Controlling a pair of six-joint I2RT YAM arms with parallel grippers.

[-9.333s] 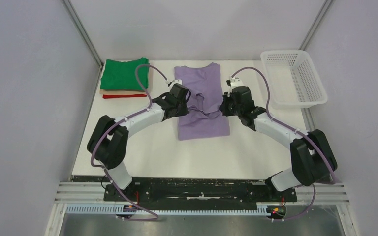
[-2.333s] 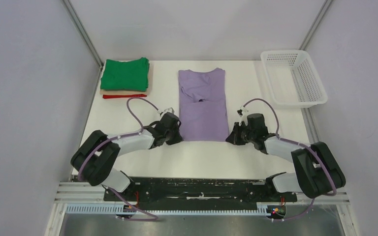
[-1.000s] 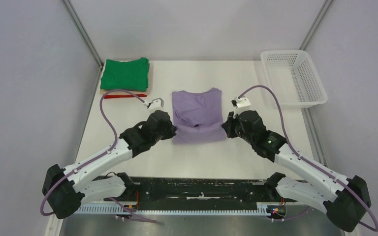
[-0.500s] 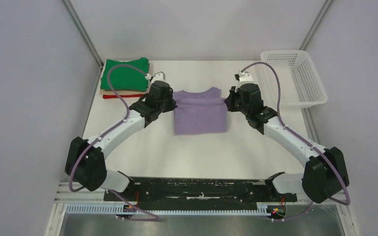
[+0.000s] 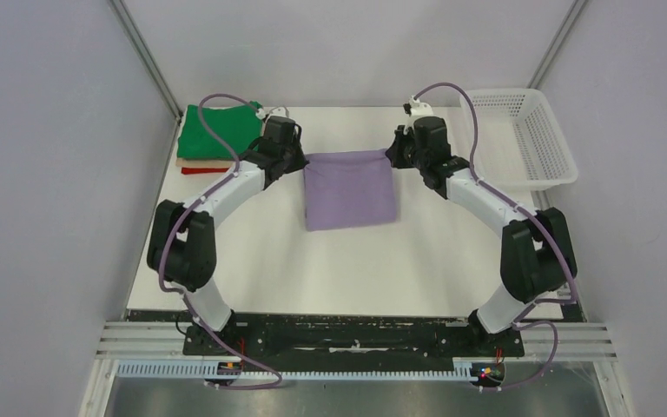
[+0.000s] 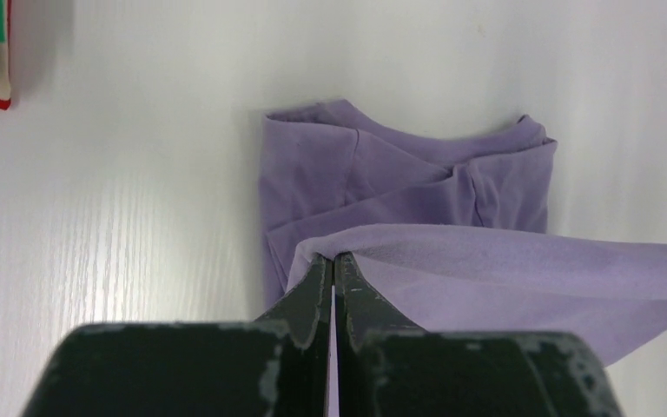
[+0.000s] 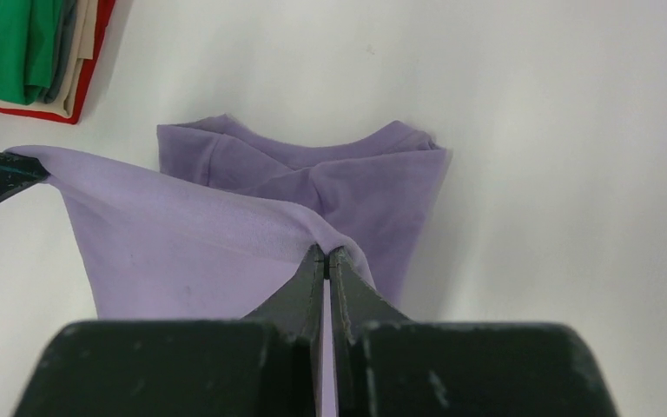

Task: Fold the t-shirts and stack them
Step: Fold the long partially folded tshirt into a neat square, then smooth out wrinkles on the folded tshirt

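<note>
The lavender t-shirt [image 5: 350,187] lies mid-table, its lower half doubled over the upper half. My left gripper [image 5: 300,161] is shut on the left corner of the lifted hem [image 6: 417,248]. My right gripper [image 5: 392,156] is shut on the right corner [image 7: 226,217]. In both wrist views the hem hangs stretched above the collar end [image 6: 399,165] [image 7: 313,174], which rests on the table. A stack of folded t-shirts, green [image 5: 219,129] over tan and red, sits at the far left.
A white mesh basket [image 5: 521,139] stands at the far right of the white table [image 5: 347,261]. Grey walls close in both sides. The folded stack's edge [image 7: 78,69] shows in the right wrist view's upper left corner.
Both grippers have carried the shirt's hem away from me, from mid-table toward the far collar end. The shirt now shows as a doubled-over rectangle.
</note>
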